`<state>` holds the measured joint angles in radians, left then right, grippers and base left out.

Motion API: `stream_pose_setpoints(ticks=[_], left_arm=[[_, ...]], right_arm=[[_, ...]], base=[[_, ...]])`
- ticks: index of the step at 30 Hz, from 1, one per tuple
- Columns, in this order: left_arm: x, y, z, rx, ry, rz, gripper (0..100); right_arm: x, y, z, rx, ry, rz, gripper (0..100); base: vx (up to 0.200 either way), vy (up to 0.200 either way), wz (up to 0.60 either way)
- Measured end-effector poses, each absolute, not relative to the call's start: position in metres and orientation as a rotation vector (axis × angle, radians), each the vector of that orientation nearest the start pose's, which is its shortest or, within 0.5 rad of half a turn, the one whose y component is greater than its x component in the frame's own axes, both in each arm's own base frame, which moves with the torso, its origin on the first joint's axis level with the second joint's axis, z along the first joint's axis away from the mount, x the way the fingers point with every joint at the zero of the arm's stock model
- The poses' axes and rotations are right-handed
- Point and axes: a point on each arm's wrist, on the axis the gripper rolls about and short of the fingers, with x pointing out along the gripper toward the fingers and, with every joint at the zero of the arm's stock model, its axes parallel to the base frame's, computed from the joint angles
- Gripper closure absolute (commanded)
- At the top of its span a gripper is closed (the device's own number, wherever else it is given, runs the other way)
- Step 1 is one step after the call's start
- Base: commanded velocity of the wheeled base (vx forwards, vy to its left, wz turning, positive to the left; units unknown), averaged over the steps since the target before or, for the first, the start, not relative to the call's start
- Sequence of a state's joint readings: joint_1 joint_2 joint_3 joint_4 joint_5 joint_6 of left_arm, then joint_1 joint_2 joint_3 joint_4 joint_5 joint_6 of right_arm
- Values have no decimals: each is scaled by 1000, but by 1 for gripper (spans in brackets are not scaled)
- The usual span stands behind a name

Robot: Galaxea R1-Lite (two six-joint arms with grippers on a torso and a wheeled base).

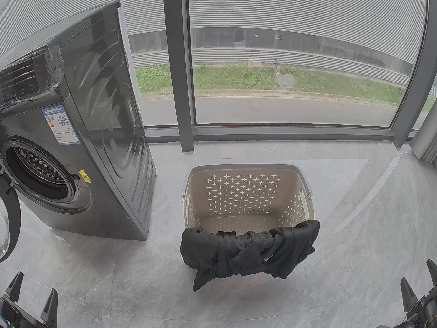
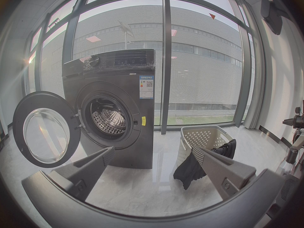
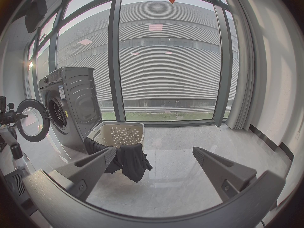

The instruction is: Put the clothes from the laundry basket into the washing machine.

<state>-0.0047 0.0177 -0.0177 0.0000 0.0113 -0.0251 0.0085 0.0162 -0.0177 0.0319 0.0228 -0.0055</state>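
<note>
A beige laundry basket [image 1: 248, 178] stands on the floor in front of the window. A black garment [image 1: 248, 251] hangs over its near rim, and the basket's inside shows bare. To the left stands a dark grey washing machine [image 1: 104, 115] with its round door [image 2: 46, 129] swung open and the drum [image 2: 109, 119] exposed. My left gripper [image 1: 33, 294] is open, low at the near left. At the near right, my right gripper [image 1: 421, 281] is open too. Both hold nothing and are well short of the basket [image 2: 202, 136] [image 3: 118, 133].
A polished grey stone floor [image 1: 346, 233] spreads around the basket. Tall windows with a dark pillar [image 1: 180, 64] close off the far side. A curtain [image 1: 425, 146] hangs at the far right.
</note>
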Motion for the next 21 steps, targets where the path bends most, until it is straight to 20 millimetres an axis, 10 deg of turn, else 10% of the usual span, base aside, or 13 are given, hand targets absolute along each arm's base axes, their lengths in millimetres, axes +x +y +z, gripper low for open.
stream_pose_setpoints(ticks=[21], left_arm=[[-23, 0, 81, -21, 0, 5, 0]], right_arm=[[-23, 0, 77, -5, 31, 30, 0]], base=[[0, -48, 0]])
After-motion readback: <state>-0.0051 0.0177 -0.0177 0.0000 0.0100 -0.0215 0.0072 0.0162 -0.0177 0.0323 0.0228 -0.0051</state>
